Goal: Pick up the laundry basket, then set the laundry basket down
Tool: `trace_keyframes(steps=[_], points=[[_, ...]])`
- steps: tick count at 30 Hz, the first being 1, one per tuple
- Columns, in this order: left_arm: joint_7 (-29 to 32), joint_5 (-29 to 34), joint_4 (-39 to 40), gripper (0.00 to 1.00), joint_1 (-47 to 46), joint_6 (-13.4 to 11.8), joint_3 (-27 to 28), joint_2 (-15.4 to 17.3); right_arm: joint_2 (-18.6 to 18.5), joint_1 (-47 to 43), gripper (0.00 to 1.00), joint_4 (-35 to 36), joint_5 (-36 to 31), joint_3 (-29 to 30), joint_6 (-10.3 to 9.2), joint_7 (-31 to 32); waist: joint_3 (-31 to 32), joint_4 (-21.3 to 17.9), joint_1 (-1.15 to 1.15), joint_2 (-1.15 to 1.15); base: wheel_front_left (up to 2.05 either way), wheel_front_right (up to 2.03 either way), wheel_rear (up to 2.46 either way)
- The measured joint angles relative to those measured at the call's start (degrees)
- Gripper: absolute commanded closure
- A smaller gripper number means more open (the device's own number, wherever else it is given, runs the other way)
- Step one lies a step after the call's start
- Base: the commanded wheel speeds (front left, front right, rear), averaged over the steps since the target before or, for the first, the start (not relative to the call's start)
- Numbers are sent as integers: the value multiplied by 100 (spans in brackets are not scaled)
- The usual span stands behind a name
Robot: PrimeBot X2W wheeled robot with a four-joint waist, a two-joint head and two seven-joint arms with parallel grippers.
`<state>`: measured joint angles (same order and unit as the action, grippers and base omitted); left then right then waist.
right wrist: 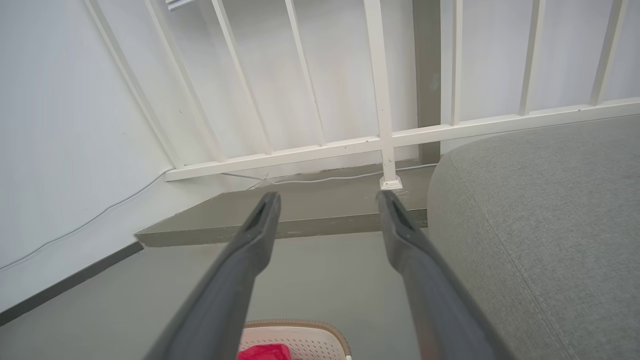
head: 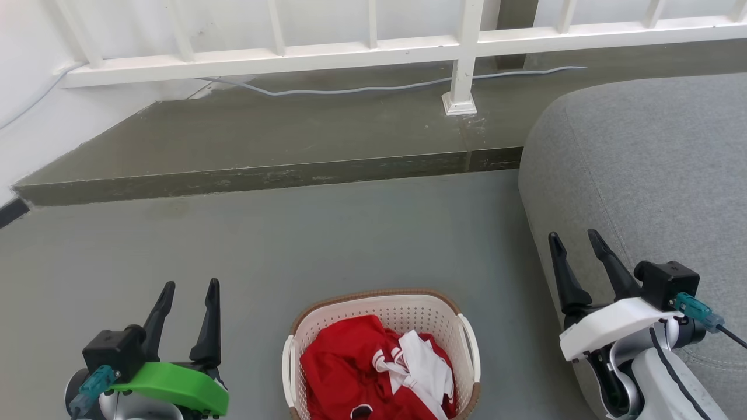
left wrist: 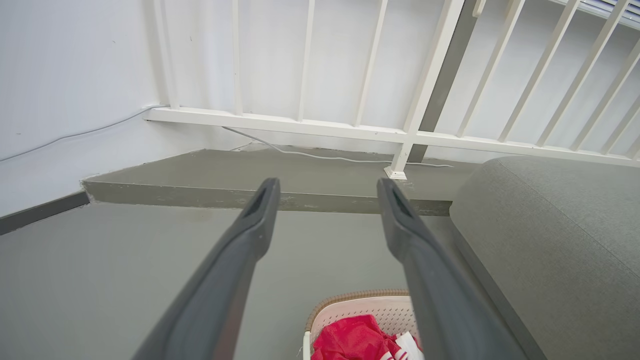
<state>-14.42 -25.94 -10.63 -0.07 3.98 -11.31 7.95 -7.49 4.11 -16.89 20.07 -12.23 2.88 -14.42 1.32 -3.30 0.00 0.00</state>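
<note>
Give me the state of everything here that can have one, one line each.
laundry basket: upright on the floor, loaded, not gripped.
clothes: crumpled inside the laundry basket.
left gripper: open, empty, clear of the laundry basket.
right gripper: open, empty, clear of the laundry basket.
cable: lying loose on the raised step.

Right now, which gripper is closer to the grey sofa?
Right. The right gripper is just beside the rounded end of the grey sofa, fingers open. The left gripper is on the far side of the laundry basket, over the floor, fingers open too.
</note>
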Motion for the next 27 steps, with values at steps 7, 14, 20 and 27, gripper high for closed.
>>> trace_keyframes(steps=[7, 14, 20, 27], points=[[0, 134, 1, 0, 35, 55, 68, -79, 37, -3, 0, 11, -59, 82, 15, 0, -1, -10, 0, 0, 0, 0, 0], [7, 170, -67, 100, 81, 109, 97, -156, 80, -23, 100, -49, -101, 136, 63, 1, 2, -14, 0, 0, 0, 0, 0], [36, 129, -257, 100, 207, 108, 66, -242, 166, -242, 100, -237, -18, 145, 63, 22, 1, -10, 0, 0, 0, 0, 0], [186, -283, -292, 100, 205, 109, 187, -264, 176, -224, 100, -257, 385, 332, 65, 194, -11, 20, 0, 0, 0, 0, 0]])
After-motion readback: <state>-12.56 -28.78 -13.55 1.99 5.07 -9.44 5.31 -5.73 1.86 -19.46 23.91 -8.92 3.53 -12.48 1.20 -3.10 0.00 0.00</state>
